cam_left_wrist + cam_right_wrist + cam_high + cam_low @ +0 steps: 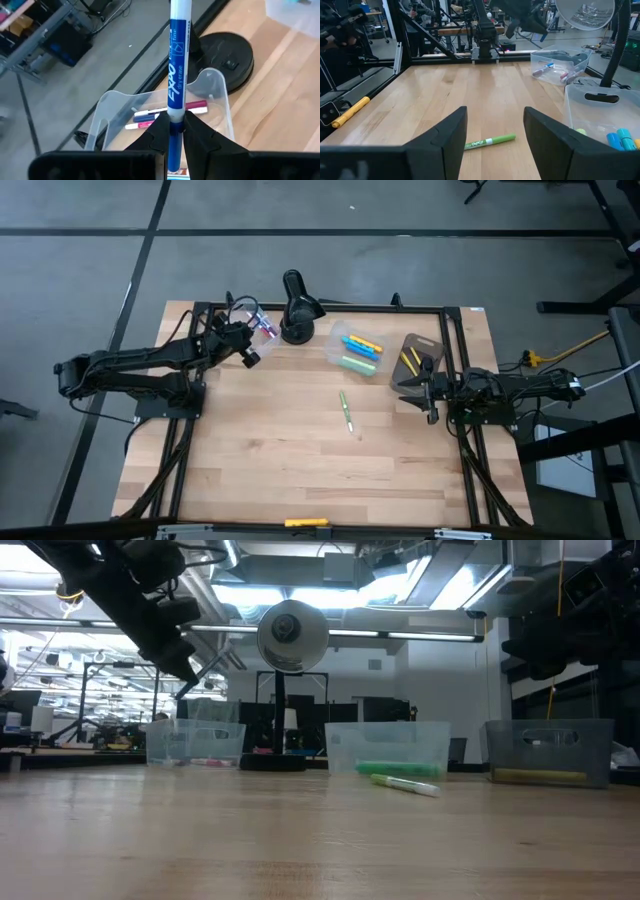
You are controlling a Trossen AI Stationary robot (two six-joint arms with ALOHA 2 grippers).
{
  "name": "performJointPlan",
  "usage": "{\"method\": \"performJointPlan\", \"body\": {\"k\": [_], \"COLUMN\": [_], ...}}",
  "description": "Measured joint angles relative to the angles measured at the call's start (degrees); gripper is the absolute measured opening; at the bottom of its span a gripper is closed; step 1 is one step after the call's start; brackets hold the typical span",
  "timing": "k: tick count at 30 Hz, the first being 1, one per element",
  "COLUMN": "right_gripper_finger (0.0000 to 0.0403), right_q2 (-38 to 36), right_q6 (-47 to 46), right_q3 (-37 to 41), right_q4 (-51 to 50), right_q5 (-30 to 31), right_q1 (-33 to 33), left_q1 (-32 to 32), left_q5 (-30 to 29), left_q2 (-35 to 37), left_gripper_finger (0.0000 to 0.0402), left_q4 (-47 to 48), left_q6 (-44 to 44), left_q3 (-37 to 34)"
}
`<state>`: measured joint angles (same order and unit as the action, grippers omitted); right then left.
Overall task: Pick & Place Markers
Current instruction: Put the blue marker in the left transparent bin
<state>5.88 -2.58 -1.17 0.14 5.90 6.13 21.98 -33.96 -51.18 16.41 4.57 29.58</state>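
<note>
My left gripper [175, 120] is shut on a blue Expo marker [177, 65] above a clear tub [220, 107] at the table's far left; in the high view the gripper [248, 340] is beside that tub [262, 327]. Pink and purple markers [150, 117] lie in the tub. A green marker [346, 412] lies flat on the table's middle and shows in the right wrist view [490, 142]. My right gripper [495, 117] is open and empty, to the right of it [427, 390]. The middle tub [357, 350] holds blue, yellow and green markers. My left gripper pinches the blue marker's barrel [175, 112] between its two fingers [160, 131], near one end. The marker stands across the fingers and sticks up well to one side of them. It is lifted clear, above the clear tub.
A black desk lamp [297, 310] stands at the far edge between the left and middle tubs; its base [225, 57] is close to the left tub. A grey tub [418, 358] with yellow markers stands by the right gripper. A yellow tool [350, 111] lies beyond the table's edge.
</note>
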Motion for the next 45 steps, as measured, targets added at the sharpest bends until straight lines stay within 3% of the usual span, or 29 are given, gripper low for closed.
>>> {"method": "performJointPlan", "body": {"k": [21, 29, 39, 45], "right_gripper_finger": [0.0194, 0.0194, 0.0194, 0.0194], "right_q2": [0.0, 0.0, 0.0, 0.0], "right_q6": [0.0, 0.0, 0.0, 0.0], "right_q3": [0.0, 0.0, 0.0, 0.0], "right_q4": [0.0, 0.0, 0.0, 0.0], "right_q5": [0.0, 0.0, 0.0, 0.0], "right_q1": [0.0, 0.0, 0.0, 0.0], "left_q1": [0.0, 0.0, 2.1, 3.9], "left_q5": [-4.3, -5.6, -5.7, -6.0], "left_q2": [-1.2, -7.2, -16.0, -19.5], "left_gripper_finger": [0.0029, 0.0029, 0.0029, 0.0029], "left_q4": [5.0, 7.0, 19.7, 20.4], "left_q6": [14.8, 18.7, 20.6, 25.2], "left_q3": [0.5, 5.0, 11.3, 12.4]}}
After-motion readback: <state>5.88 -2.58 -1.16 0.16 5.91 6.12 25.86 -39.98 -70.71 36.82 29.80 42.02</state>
